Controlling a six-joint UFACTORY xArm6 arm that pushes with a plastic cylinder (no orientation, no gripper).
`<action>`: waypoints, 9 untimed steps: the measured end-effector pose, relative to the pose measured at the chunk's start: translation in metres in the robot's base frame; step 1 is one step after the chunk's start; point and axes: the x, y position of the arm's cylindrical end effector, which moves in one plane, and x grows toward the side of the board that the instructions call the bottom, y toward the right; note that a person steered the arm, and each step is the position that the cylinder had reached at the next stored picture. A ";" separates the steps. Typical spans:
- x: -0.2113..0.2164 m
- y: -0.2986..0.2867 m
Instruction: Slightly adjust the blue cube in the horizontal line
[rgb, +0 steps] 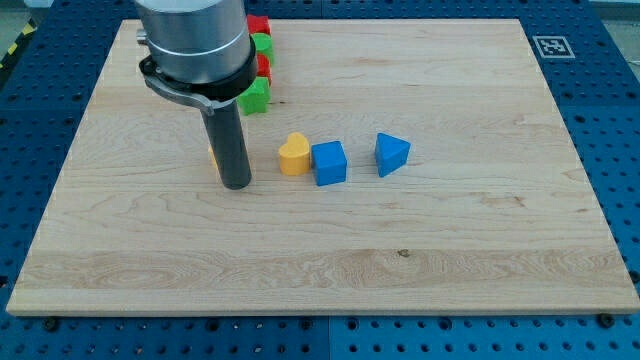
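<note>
The blue cube (329, 163) sits near the middle of the wooden board (420, 250), in a rough horizontal line. A yellow heart-shaped block (293, 154) touches its left side. A blue triangular block (391, 153) lies apart to its right. My tip (236, 184) rests on the board to the left of the yellow block, well apart from the blue cube. A sliver of an orange or yellow block (213, 156) peeks out behind the rod's left edge; its shape is hidden.
A column of red and green blocks stands near the view's top, partly hidden by the arm: a red block (259, 25), a green block (262, 44), a red block (263, 68), a green block (255, 96). Blue pegboard (620, 150) surrounds the board.
</note>
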 end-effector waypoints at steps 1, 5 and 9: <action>0.000 0.000; 0.016 0.088; 0.006 0.102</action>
